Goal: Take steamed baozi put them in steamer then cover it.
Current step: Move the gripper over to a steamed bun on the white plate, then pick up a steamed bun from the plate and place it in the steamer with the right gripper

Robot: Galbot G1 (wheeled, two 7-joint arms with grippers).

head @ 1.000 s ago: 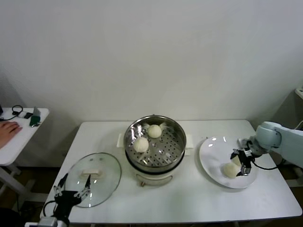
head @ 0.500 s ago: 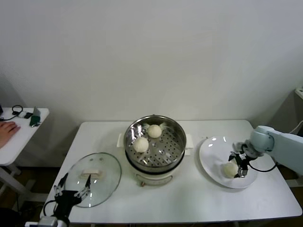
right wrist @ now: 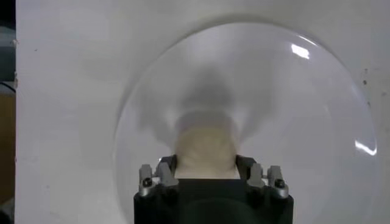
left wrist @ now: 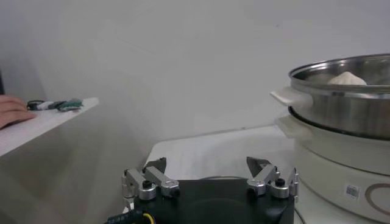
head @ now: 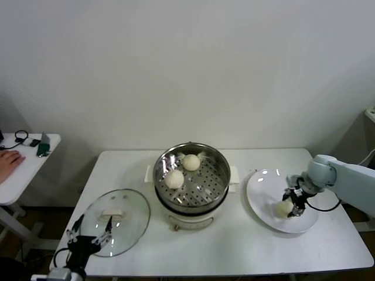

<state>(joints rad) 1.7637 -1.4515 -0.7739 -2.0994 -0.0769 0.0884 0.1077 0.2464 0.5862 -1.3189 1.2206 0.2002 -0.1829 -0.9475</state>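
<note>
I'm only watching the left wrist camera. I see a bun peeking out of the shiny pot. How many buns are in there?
Observer: Two baozi sit in the steamer.
Operator: Where's the other arm?
Observer: The right gripper is down over the white plate, around a third bun.
Operator: Is the lid on?
Observer: No, the cover lies flat on the table beside the steamer, near the left gripper.

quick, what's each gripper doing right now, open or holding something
Left gripper: open, empty, parked low by the round clear glass lid.
Right gripper: fingers around a round off-white dough bun on the flat white plate.
</note>
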